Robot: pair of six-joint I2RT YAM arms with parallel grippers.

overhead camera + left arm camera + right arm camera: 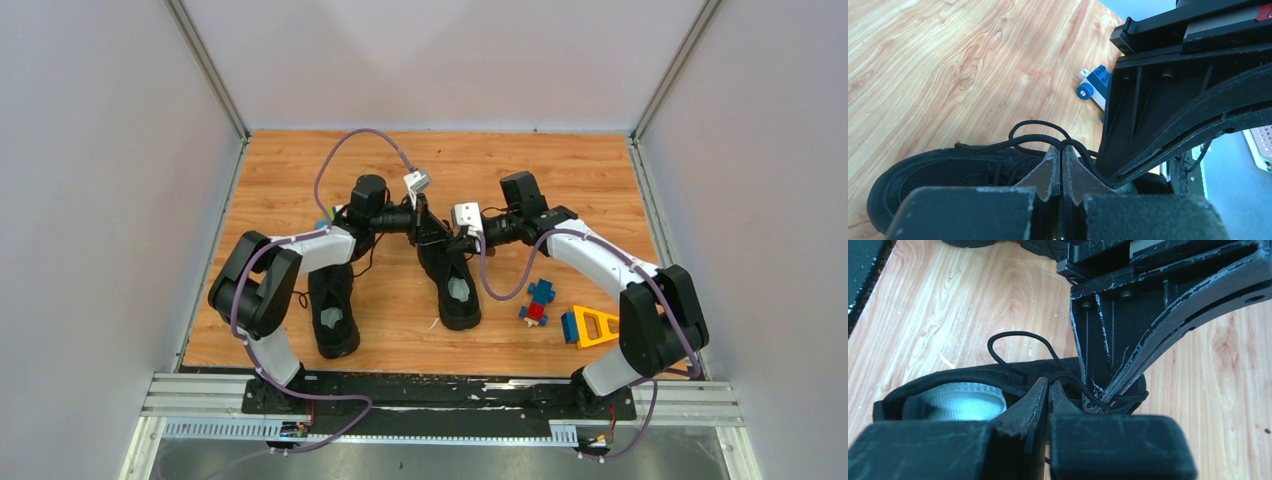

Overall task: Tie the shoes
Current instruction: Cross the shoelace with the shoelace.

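Two black shoes lie on the wooden table. One shoe [334,312] is at the left, partly under my left arm. The other shoe [456,290] is in the middle, its pale insole [960,401] showing. Both grippers meet over its laced front. My left gripper [428,228] is shut on a black lace [1035,140] that arches over its tips [1062,147]. My right gripper [458,240] is shut on a lace [1068,376] at its tips [1049,385]. A loose lace loop [1013,337] stands up behind. Each wrist view shows the other gripper's fingers [1168,105] [1128,320] close by.
A blue-red toy block [539,302] and a yellow block [590,326] lie right of the middle shoe, under my right arm. A blue wheeled block [1093,84] shows in the left wrist view. Grey walls enclose the table on three sides.
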